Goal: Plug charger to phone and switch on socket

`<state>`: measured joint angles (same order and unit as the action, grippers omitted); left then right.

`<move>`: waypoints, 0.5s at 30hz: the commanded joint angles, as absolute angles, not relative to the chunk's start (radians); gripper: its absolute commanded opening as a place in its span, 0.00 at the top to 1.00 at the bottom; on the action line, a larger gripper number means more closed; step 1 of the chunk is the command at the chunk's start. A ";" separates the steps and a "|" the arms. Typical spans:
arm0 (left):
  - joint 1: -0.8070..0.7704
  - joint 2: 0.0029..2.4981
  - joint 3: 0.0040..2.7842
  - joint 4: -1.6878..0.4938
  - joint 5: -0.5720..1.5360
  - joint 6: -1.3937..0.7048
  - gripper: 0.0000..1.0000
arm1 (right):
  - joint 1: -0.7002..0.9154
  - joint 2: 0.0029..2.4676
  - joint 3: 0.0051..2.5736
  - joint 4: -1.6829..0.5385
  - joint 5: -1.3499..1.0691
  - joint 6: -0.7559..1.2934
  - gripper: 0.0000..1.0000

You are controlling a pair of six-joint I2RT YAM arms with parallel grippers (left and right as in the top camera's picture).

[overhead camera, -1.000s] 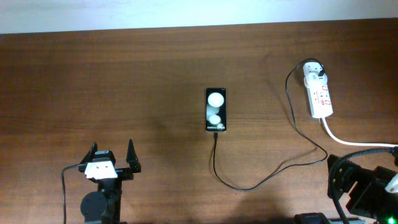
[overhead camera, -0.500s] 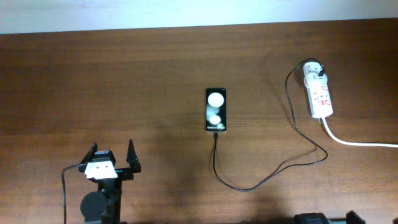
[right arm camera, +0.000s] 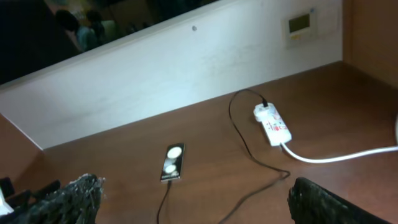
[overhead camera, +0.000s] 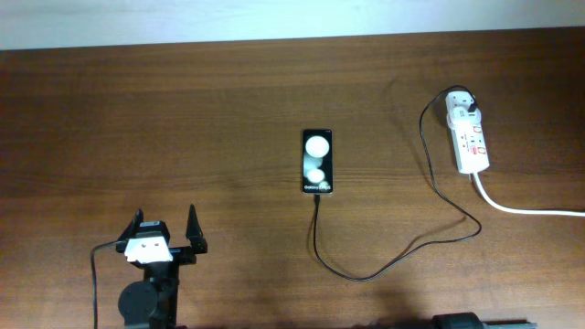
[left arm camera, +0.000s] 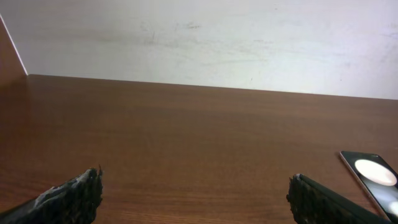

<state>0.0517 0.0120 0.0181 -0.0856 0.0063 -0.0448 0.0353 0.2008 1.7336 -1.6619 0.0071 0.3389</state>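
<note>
two white circles mark the flat black phone; left end effector and right end effector both spread.

Soft, even room light falls on the brown table, dimming slightly toward its far edge, with only faint shadows. The two white circles on the phone glow, overexposed. In both wrist views the dark fingertips at the bottom corners are blurred; the right wrist view looks grainy.
</note>
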 commanded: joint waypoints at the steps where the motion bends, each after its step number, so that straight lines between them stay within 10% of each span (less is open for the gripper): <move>1: 0.050 0.014 0.009 -0.083 -0.004 -0.028 0.01 | 0.059 0.124 1.588 -1.523 0.017 0.340 0.01; 15: 0.050 0.014 0.009 -0.083 -0.004 -0.028 0.01 | 0.059 0.005 0.246 0.024 0.039 0.341 0.01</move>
